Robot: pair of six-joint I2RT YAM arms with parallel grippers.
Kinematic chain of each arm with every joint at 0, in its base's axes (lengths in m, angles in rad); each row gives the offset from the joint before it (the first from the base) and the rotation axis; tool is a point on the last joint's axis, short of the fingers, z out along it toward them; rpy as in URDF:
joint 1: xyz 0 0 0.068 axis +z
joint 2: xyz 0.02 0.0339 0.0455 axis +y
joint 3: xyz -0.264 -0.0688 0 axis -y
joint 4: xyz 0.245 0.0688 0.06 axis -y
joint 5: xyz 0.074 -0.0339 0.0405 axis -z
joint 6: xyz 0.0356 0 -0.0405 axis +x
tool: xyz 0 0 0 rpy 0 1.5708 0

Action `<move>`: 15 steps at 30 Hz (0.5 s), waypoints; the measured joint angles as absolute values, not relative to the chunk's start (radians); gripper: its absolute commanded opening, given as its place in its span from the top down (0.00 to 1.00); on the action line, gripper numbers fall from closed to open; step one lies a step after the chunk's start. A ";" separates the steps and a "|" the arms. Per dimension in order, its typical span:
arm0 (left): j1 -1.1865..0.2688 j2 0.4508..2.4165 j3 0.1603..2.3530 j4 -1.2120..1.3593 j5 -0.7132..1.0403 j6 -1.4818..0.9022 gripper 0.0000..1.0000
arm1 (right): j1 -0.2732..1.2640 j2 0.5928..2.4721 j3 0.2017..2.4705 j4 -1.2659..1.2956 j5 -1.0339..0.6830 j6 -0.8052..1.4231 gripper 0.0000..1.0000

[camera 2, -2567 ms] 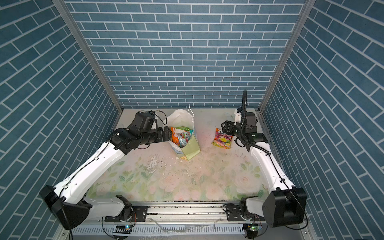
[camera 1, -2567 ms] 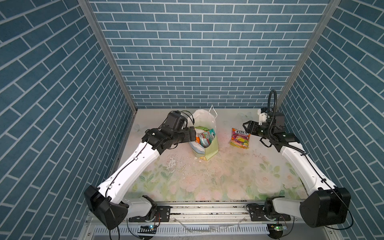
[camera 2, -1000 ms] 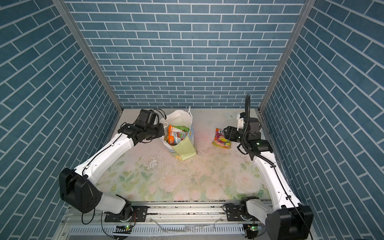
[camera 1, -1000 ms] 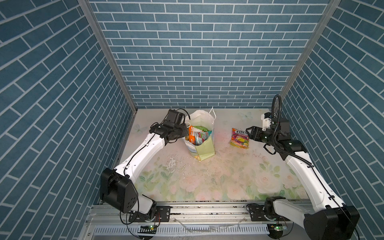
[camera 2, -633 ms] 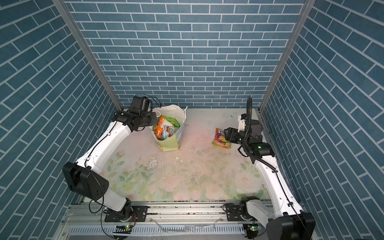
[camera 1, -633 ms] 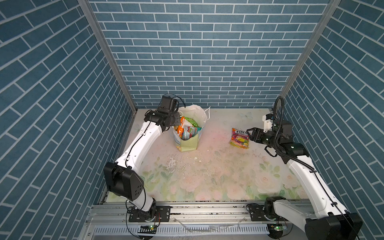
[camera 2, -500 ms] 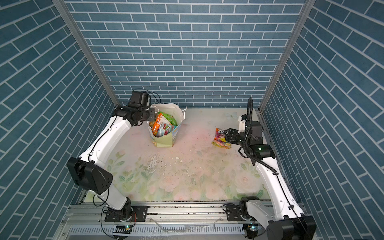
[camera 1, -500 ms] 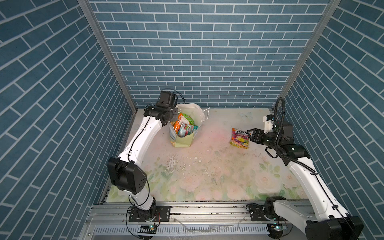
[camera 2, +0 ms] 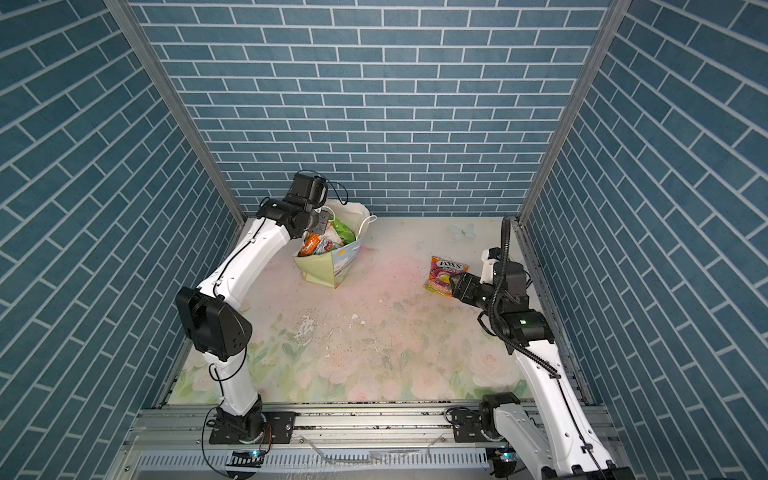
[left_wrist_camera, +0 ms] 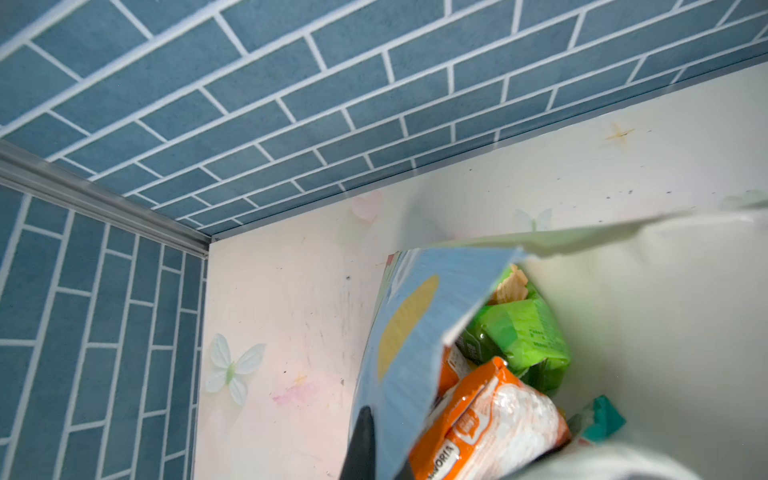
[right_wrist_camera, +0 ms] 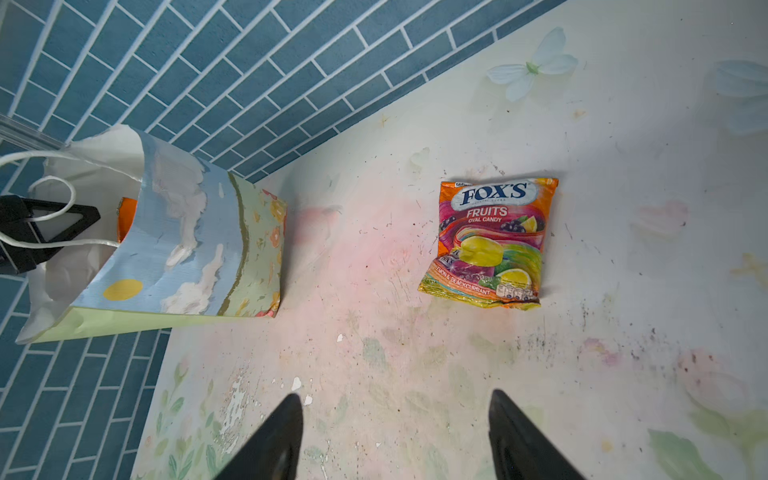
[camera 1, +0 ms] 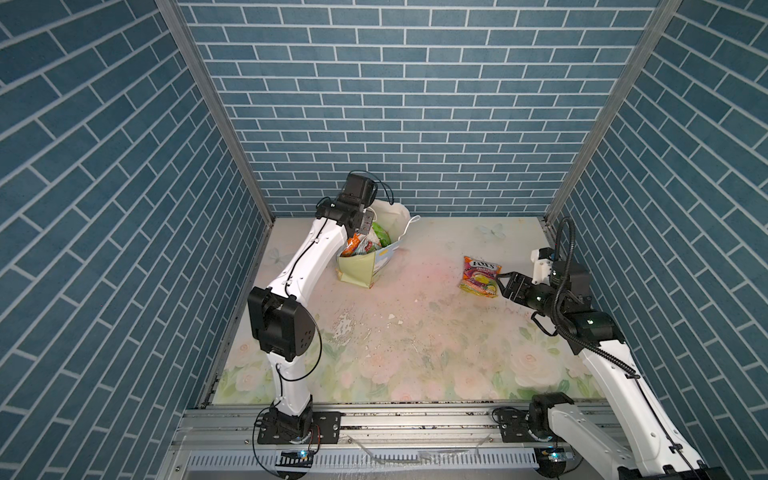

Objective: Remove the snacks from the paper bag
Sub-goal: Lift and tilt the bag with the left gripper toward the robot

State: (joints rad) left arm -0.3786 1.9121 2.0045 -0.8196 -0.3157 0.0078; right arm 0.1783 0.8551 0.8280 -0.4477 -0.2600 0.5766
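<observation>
Paper pinched in the closed left pincer (camera 1: 366, 223) explains the tilt. It grips the paper bag (camera 1: 368, 269) by its rim at the counter's (camera 1: 395, 332) 11 o'clock, probably to steady or tip it so the snacks (camera 1: 365, 246) inside, orange and green among them, can come out. The left arm (camera 1: 307, 266) stretches far forward, its wrist bent down at the bag's mouth. At 2 o'clock one FOX'S packet (camera 1: 480, 276) lies flat, already out. Just beside it the right pincer (camera 1: 501, 284) hangs open and empty, aimed toward 9 o'clock from a low right arm (camera 1: 615, 374).
</observation>
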 measured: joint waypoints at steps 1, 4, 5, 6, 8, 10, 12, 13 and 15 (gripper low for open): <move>-0.380 1.916 2.008 -0.817 -0.303 0.006 1.00 | 0.178 0.840 0.812 -0.446 -0.260 0.588 0.30; -0.379 1.916 2.009 -0.809 -0.267 -0.013 1.00 | 0.178 0.807 0.773 -0.432 -0.260 0.617 0.30; -0.377 1.916 2.008 -0.807 -0.261 -0.022 1.00 | 0.178 0.800 0.763 -0.430 -0.261 0.627 0.30; -0.374 1.916 2.008 -0.806 -0.253 -0.032 1.00 | 0.178 0.794 0.754 -0.427 -0.263 0.633 0.30; -0.364 1.916 2.008 -0.807 -0.242 -0.047 1.00 | 0.178 0.788 0.746 -0.425 -0.268 0.645 0.29; -0.348 1.915 2.011 -0.811 -0.234 -0.059 1.00 | 0.178 0.785 0.745 -0.422 -0.276 0.654 0.29; -0.325 1.915 2.016 -0.821 -0.230 -0.061 1.00 | 0.178 0.785 0.745 -0.411 -0.284 0.659 0.30; -0.311 1.915 2.019 -0.829 -0.229 -0.060 1.00 | 0.178 0.785 0.745 -0.406 -0.288 0.660 0.30; -0.286 1.915 2.027 -0.850 -0.230 -0.056 1.00 | 0.178 0.788 0.745 -0.397 -0.297 0.667 0.29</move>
